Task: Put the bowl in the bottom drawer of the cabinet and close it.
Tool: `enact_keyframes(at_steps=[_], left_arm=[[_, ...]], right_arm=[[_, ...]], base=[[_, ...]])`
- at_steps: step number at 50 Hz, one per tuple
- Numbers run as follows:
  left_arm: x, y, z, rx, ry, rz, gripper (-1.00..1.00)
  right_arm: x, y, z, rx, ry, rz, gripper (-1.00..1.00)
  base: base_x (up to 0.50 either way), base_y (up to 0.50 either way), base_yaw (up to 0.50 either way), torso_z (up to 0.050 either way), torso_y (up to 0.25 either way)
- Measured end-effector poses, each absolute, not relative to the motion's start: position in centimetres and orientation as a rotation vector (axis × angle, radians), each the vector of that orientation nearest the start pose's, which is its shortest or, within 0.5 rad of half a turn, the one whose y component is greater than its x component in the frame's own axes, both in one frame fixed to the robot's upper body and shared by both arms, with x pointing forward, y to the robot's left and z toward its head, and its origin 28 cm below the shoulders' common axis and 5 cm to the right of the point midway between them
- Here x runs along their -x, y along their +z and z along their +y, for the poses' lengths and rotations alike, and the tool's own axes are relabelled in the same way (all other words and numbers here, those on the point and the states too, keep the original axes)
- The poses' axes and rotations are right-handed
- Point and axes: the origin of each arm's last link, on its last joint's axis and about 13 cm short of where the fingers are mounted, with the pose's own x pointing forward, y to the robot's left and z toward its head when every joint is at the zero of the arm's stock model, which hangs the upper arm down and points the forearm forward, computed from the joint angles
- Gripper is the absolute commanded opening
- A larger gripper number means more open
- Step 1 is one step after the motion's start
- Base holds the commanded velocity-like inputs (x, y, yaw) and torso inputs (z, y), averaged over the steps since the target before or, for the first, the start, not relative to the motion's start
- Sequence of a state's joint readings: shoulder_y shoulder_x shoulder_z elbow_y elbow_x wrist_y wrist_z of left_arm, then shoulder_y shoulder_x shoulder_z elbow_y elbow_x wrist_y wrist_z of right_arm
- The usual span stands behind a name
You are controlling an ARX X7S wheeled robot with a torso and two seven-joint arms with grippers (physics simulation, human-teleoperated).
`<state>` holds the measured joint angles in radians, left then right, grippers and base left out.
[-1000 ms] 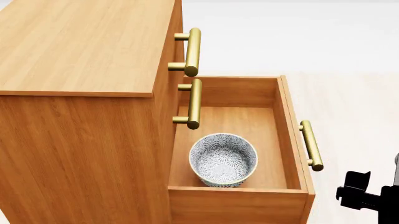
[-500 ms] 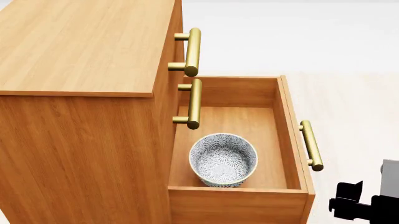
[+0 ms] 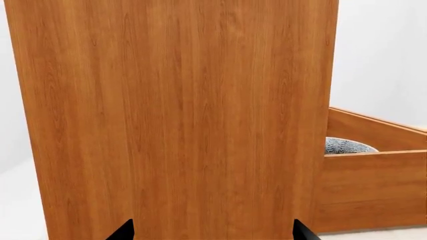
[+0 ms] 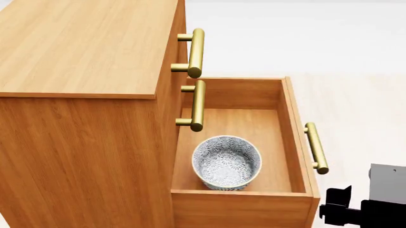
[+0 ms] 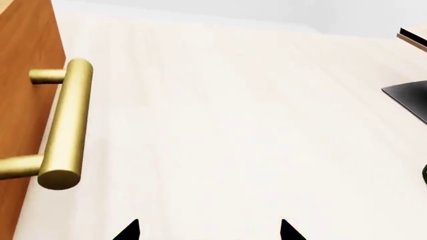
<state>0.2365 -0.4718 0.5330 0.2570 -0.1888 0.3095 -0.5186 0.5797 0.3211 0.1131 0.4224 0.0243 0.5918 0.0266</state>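
The bowl is sitting upright inside the bottom drawer, near the middle of the side wall closest to the camera in the head view. The drawer is sticking far out of the cabinet, so it is wide open. Its brass handle is pointing out over the pale floor. Two more handles are showing on the shut drawers above it. The right gripper is hanging low beside the drawer front, just below the handle and not touching it. In the right wrist view, its two black fingertips are standing apart with only floor between them, so it is open and holding nothing. The handle is off to one side of them in that view. The left gripper is facing the plain wood side of the cabinet. Its two black tips are wide apart too, and nothing is between them. From there, a bit of the bowl's rim is peeking over the drawer wall.
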Motion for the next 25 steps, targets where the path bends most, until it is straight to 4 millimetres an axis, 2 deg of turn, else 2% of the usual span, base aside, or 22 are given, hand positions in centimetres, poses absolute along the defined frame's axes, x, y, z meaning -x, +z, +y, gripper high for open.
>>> enact_keyframes(at_steps=[25], left_arm=[[-12.5, 2.5, 19.6, -0.001, -0.099, -0.141, 1.00]], right_arm=[[-31.1, 6.4, -21.5, 0.157, -0.275, 0.410, 1.00]], base=[[0.00, 0.00, 0.00, 0.000, 0.000]])
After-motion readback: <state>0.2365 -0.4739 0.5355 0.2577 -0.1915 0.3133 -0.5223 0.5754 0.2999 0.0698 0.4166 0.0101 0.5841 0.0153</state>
